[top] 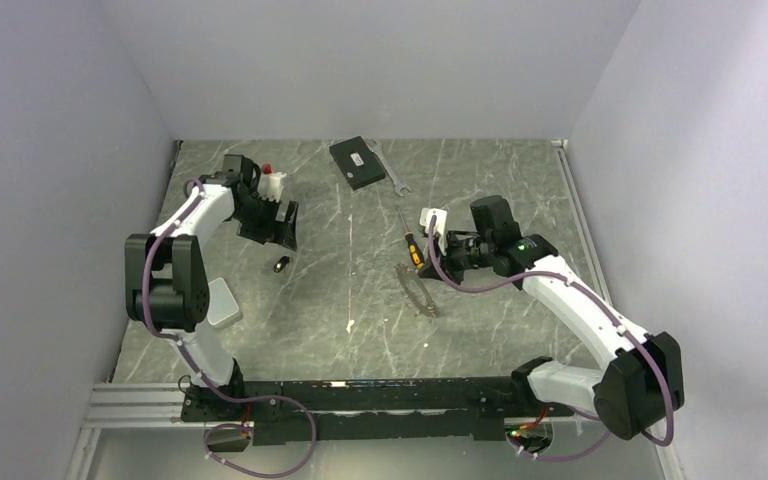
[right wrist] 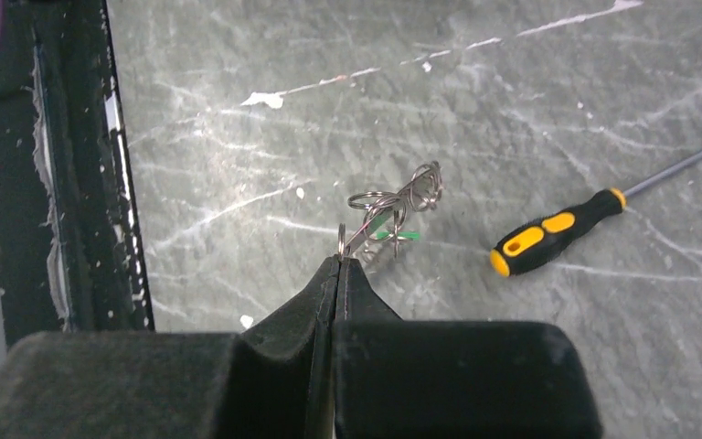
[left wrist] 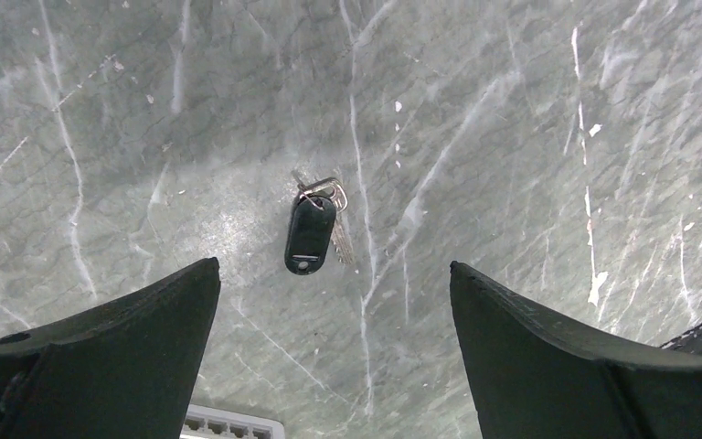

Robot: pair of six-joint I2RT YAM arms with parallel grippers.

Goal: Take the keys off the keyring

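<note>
The keyring is a thin grey hoop seen edge-on, with small grey keys fringing it. My right gripper is shut on the hoop's edge. In the right wrist view my right gripper pinches the keyring, which carries small wire loops and a green tag and rises off the table. My left gripper is open and empty, far left of the hoop. In the left wrist view my left gripper hovers over a black fob with a small ring and key.
A yellow-and-black screwdriver lies just beside the hoop, also in the right wrist view. A black box and silver wrench sit at the back. A white bottle stands by the left arm; a grey pad lies near left.
</note>
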